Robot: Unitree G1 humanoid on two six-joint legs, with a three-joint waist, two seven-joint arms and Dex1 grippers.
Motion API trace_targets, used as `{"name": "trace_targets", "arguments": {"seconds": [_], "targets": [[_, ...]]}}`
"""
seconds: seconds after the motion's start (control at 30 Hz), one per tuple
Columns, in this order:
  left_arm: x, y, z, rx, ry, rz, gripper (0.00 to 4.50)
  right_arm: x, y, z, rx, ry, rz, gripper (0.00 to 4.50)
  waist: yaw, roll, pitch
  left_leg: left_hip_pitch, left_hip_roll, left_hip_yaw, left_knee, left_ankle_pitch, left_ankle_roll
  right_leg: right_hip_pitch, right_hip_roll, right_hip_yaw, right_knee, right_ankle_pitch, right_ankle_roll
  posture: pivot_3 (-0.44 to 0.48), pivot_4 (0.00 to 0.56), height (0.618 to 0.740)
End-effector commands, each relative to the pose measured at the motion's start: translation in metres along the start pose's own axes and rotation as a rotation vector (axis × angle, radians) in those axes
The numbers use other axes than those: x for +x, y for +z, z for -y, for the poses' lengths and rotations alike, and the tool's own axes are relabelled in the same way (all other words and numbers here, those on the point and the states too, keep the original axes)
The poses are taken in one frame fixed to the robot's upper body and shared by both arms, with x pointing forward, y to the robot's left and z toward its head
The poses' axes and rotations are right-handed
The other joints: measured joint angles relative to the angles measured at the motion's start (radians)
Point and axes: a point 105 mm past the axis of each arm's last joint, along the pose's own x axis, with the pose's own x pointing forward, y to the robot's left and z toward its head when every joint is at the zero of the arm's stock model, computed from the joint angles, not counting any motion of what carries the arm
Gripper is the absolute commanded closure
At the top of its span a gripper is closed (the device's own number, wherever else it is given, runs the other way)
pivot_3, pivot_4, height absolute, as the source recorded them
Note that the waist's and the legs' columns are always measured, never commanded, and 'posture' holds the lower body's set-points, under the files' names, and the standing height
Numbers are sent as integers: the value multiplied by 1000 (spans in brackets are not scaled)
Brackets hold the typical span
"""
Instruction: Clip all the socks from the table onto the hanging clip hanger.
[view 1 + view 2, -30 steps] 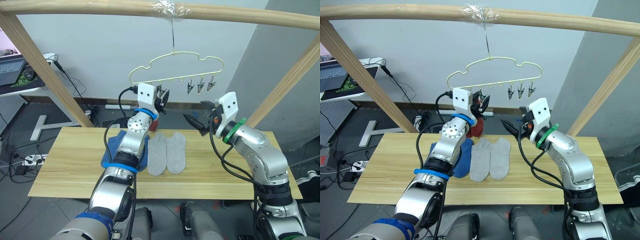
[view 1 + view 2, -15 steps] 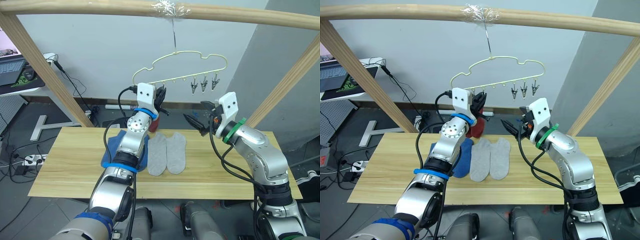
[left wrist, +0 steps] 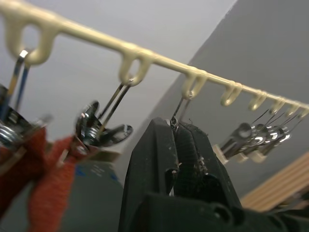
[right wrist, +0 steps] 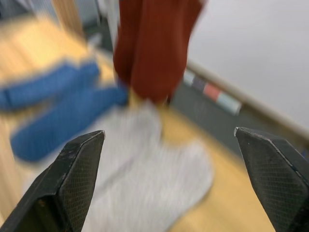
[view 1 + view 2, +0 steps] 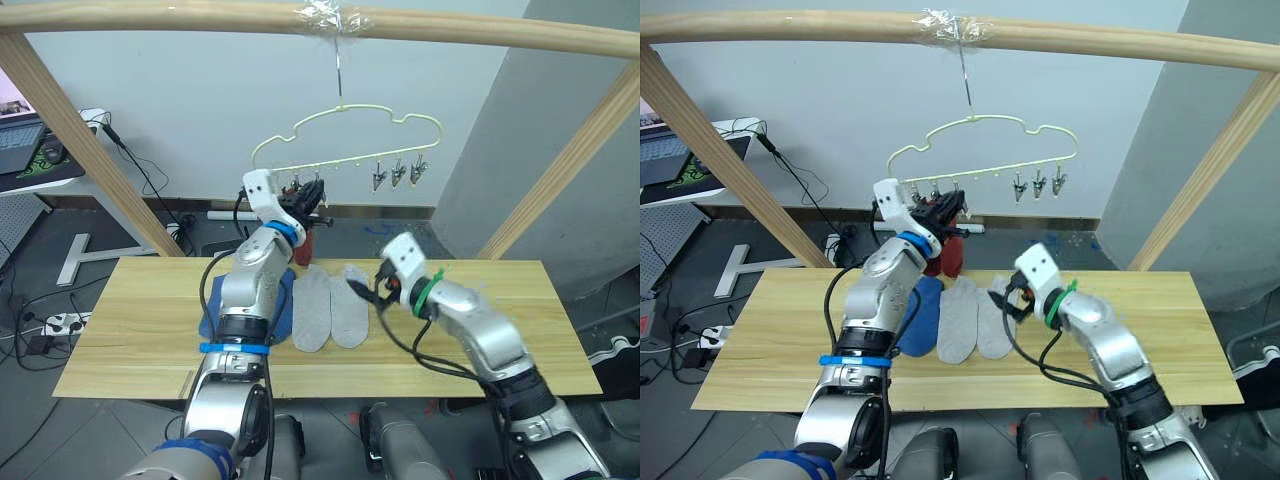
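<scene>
My left pincer (image 3: 186, 145) is pinched tight on a metal clip at the clip hanger's (image 5: 345, 110) rail, with two rust red socks (image 5: 948, 255) hanging just beside it. My right pincer (image 4: 176, 181) gapes wide and empty over the table (image 5: 130, 320), two light grey socks (image 5: 330, 305) below it and blue socks (image 5: 918, 318) at their nine o'clock.
</scene>
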Motion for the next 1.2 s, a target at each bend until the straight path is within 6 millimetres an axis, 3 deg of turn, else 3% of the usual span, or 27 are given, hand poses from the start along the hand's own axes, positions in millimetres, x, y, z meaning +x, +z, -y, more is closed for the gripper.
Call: {"name": "trace_targets", "arguments": {"seconds": [0.03, 0.3, 0.53, 0.63, 0.73, 1.07, 1.1, 1.2], "targets": [[-7, 6, 2, -43, -23, -8, 4497, 16, -7, -1, -24, -6, -11, 0, 0, 0, 0, 0, 0, 0, 0, 0, 0, 0, 0, 0, 1, 0, 0, -66, 239, 740], [-20, 8, -2, -13, 4, -22, 4497, 56, -52, -3, 41, -60, -162, 0, 7, 0, 1, 2, 1, 0, -1, 0, 0, 1, 0, 0, 0, 0, 0, -6, 240, 740], [-24, 7, 1, 1, 5, -32, 4497, 67, -71, -11, 56, -51, -208, 0, 12, 0, 1, 3, 0, -1, -1, 0, 0, 2, 0, 1, 0, 0, -1, 30, 239, 740], [-24, 9, 0, 0, 9, -29, 4497, 59, -99, -18, -4, -3, -297, 0, 12, 0, 0, 6, 0, -1, -1, 0, 0, 4, 0, 1, 0, 0, -1, 41, 234, 740], [-24, 9, 0, -2, 5, -31, 4500, 51, -113, -16, -12, 12, -330, 867, 13, 0, 0, 8, 1, -1, -1, 0, 0, 8, 0, 0, 0, 0, -1, 41, 234, 740], [-25, 6, 2, -15, -16, -46, 4500, 15, -127, 4, 42, 20, -333, 4226, 31, 0, 0, 17, 0, -1, -1, 0, 0, 19, -2, 2, -4, -1, -1, 13, 231, 740], [-25, 6, 2, -22, -20, -47, 4500, 9, -126, 5, 42, 27, -326, 4477, 32, 0, 0, 17, 0, -1, -2, 0, 0, 19, -2, 2, -4, -1, -1, 13, 231, 740], [-25, 5, 3, -31, -25, -49, 4500, 1, -124, 5, 39, 36, -320, 4477, 33, 0, 0, 17, 0, -1, -3, 0, 0, 19, -2, 2, -5, -1, -1, 13, 231, 740]]}}
